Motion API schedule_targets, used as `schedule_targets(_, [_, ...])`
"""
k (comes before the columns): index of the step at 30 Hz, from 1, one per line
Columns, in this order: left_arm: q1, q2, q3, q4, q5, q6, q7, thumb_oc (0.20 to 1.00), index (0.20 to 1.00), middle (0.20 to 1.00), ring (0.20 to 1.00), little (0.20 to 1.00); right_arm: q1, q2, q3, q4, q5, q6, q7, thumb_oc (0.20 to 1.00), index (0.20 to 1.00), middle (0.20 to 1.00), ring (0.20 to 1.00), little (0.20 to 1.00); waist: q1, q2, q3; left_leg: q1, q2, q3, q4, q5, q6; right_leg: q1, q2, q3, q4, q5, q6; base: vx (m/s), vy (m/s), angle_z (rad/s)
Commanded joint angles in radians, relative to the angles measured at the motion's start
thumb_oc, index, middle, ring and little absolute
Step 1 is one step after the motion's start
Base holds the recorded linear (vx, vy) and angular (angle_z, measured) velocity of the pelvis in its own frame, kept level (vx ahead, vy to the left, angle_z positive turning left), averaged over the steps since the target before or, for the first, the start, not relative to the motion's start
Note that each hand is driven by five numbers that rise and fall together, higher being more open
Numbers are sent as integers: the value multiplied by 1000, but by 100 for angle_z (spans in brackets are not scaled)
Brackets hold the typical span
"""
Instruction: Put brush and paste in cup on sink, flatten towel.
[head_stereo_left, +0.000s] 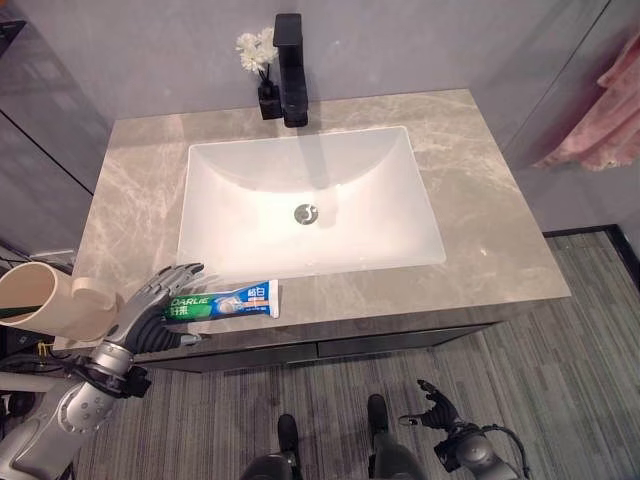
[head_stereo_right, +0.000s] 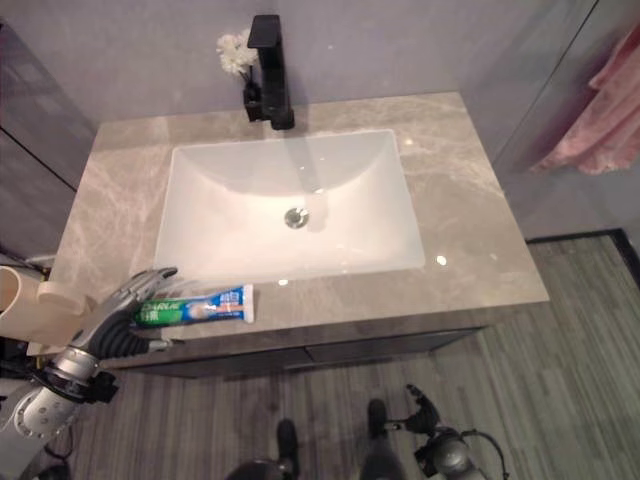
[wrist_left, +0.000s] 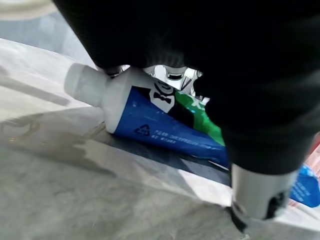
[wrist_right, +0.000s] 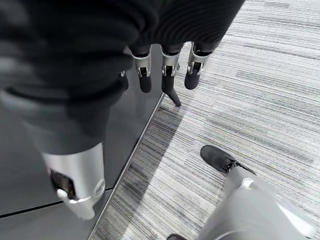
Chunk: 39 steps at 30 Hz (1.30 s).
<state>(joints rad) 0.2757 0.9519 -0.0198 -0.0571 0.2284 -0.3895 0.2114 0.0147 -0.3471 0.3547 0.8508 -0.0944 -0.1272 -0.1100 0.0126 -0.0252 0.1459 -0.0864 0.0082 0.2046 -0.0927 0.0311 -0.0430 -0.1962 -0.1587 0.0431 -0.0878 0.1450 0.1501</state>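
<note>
Left hand (head_stereo_left: 150, 305) closing round toothpaste (head_stereo_left: 228, 300), cap visible at wrist, right hand (head_stereo_left: 437, 405) relaxed

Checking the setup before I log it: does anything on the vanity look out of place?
The toothpaste tube lies flat on the counter's front edge, under the left robot hand, instead of standing in the beige cup, which sits on the counter's left end.

A bathroom, by the look of it: a white rectangular sink (head_stereo_left: 310, 205) is set into a grey marble-patterned counter (head_stereo_left: 470, 190) with a black tap (head_stereo_left: 290, 70) at the back and a small vase of white flowers (head_stereo_left: 260, 60) beside it. A tube of toothpaste (head_stereo_left: 225, 300) lies on the counter's front edge, a pink towel (head_stereo_left: 605, 110) hangs to the right, and a beige cup (head_stereo_left: 40, 295) stands at the left.
</note>
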Motion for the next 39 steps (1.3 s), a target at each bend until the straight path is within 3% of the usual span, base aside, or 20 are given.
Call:
schedule_targets(1, [-21, -19, 4, 27, -52, 1, -8, 849, 849, 849, 849, 849, -43, -2, 23, -27, -30, -10, -23, 1000, 1000, 1000, 1000, 1000, -8, -44, -1, -23, -20, -76, 151, -130, 7, -31, -70, -2, 1, 115, 102, 0, 0, 0])
schedule_targets(6, [-19, -27, -4, 24, -75, 1, -11, 875, 875, 875, 875, 875, -49, 3, 26, -14, -30, -8, -29, 1000, 1000, 1000, 1000, 1000, -5, -47, 0, -38, -21, -79, 170, -140, 9, -30, -70, -2, 1, 117, 102, 0, 0, 0])
schedule_targets(7, [-21, -28, -6, 24, -78, 2, -12, 849, 849, 849, 849, 849, -50, 5, 27, -10, -30, -9, -31, 1000, 1000, 1000, 1000, 1000, -5, -47, 0, -40, -20, -80, 172, -140, 9, -30, -71, -3, 1, 118, 102, 0, 0, 0])
schedule_targets(8, [-21, -27, -8, 24, -76, 4, -12, 736, 736, 736, 736, 736, -51, 6, 30, -12, -31, -9, -32, 1000, 1000, 1000, 1000, 1000, -4, -48, -1, -42, -19, -83, 173, -141, 10, -29, -70, -4, 1, 118, 102, 0, 0, 0])
schedule_targets(11, [-26, -29, -16, 34, -74, 7, -13, 645, 645, 645, 645, 645, -55, 6, 35, -14, -34, -7, -34, 1000, 1000, 1000, 1000, 1000, -5, -51, -1, -42, -18, -82, 171, -141, 10, -30, -70, -4, 1, 118, 101, 0, 0, 0])
schedule_targets(15, [-27, -25, -24, 40, -74, 10, -21, 645, 645, 645, 645, 645, -57, 2, 35, -16, -36, -6, -35, 1000, 1000, 1000, 1000, 1000, -4, -54, 2, -46, -18, -82, 172, -140, 10, -34, -68, -2, 1, 117, 101, 0, 1, -1])
schedule_targets(22, [-40, -36, -45, 44, -67, 9, -32, 570, 570, 570, 570, 570, -62, 4, 36, 3, -42, -8, -44, 1000, 1000, 1000, 1000, 1000, -6, -59, 0, -42, -16, -81, 168, -140, 8, -32, -65, -3, 1, 110, 98, 0, 0, 0])
schedule_targets(23, [-44, -35, -51, 48, -60, 10, -34, 432, 432, 432, 432, 432, -62, 4, 37, -1, -43, -9, -44, 1000, 1000, 1000, 1000, 1000, -8, -59, -2, -39, -14, -81, 169, -141, 8, -30, -65, -2, 1, 108, 97, 0, 0, 0])
schedule_targets(24, [-47, -30, -58, 52, -46, 6, -37, 200, 200, 200, 200, 200, -63, 1, 37, -3, -46, -10, -45, 1000, 1000, 1000, 1000, 1000, -9, -59, -3, -37, -13, -80, 169, -142, 7, -28, -66, -2, 1, 106, 97, 0, 0, 0])
schedule_targets(30, [-52, -22, -83, 55, -32, 5, -59, 200, 200, 200, 200, 200, -55, -2, 27, 15, -42, -6, -43, 1000, 1000, 1000, 1000, 1000, -12, -54, -16, -17, -9, -75, 164, -144, 5, -14, -66, 0, 1, 100, 97, 2, 0, -1])
schedule_targets(36, [-82, -39, -98, 51, -9, 17, -66, 200, 200, 200, 200, 200, -37, 53, -111, 343, 81, 28, -54, 1000, 1000, 1000, 1000, 1000, -9, -34, -68, 56, 0, -72, 136, -147, 3, 40, -66, -12, 1, 84, 97, 40, -6, -1])
schedule_targets(39, [-95, -49, -102, 54, 6, 19, -62, 200, 200, 200, 200, 200, -33, 48, -167, 416, 112, 41, -58, 1000, 1000, 1000, 1000, 1000, -10, -29, -83, 78, 3, -72, 124, -148, 2, 58, -65, -18, 1, 74, 96, 34, -5, 3])
